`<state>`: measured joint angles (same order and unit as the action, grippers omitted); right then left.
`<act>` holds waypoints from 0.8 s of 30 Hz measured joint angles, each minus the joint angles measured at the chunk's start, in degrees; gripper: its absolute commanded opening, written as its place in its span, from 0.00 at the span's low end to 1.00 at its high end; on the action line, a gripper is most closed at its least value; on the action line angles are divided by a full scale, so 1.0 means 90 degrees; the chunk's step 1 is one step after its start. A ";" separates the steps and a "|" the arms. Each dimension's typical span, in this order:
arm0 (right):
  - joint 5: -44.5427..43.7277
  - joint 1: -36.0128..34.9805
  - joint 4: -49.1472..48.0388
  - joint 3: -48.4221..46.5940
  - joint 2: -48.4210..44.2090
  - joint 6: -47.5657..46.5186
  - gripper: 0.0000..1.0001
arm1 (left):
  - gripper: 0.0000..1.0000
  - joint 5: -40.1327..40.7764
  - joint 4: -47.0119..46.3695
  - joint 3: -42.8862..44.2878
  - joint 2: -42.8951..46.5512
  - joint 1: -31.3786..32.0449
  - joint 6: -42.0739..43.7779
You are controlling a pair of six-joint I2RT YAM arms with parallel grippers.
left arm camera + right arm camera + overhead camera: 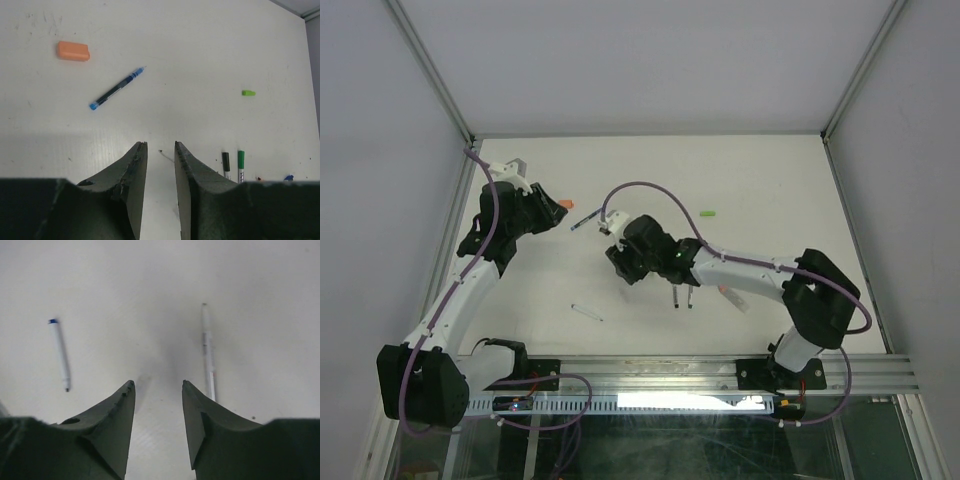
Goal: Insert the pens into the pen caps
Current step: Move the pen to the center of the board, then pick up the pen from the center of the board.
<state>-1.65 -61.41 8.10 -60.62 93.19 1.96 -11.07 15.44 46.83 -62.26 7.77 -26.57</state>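
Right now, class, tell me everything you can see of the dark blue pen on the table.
The dark blue pen is a slim, plastic-looking stick with a dark barrel, a brighter blue end and a fine uncapped tip. It lies flat and slantwise on the white table, its tip pointing up and right in the left wrist view. Nothing touches it; the orange block lies apart.

Orange block [73,51], blue pen [117,88] and green cap [248,93] on table [200,45] beyond narrowly parted jaws

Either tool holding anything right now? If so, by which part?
Nothing held. Left tool and right tool both have jaws apart, nothing between them.
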 measured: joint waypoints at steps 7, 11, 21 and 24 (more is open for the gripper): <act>0.0500 0.1117 0.1192 -0.0653 0.0631 -0.0328 0.48 | 0.31 0.0000 0.0000 -0.0155 0.0000 0.0000 -0.0002; 0.0692 0.1234 0.1549 -0.0903 0.1139 -0.0478 0.49 | 0.31 0.0000 0.0005 -0.0211 0.0000 0.0000 -0.0002; 0.0593 0.1309 0.1970 -0.1134 0.1625 -0.0610 0.44 | 0.32 0.0000 0.0007 -0.0211 0.0000 0.0000 -0.0002; 0.0561 0.1311 0.2055 -0.1158 0.1632 -0.0617 0.40 | 0.32 0.0000 0.0007 -0.0211 0.0000 0.0000 -0.0005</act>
<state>3.40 -49.60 26.59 -71.05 107.87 -3.60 -11.07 15.51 44.93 -62.26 7.77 -26.61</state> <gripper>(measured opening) 0.440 0.317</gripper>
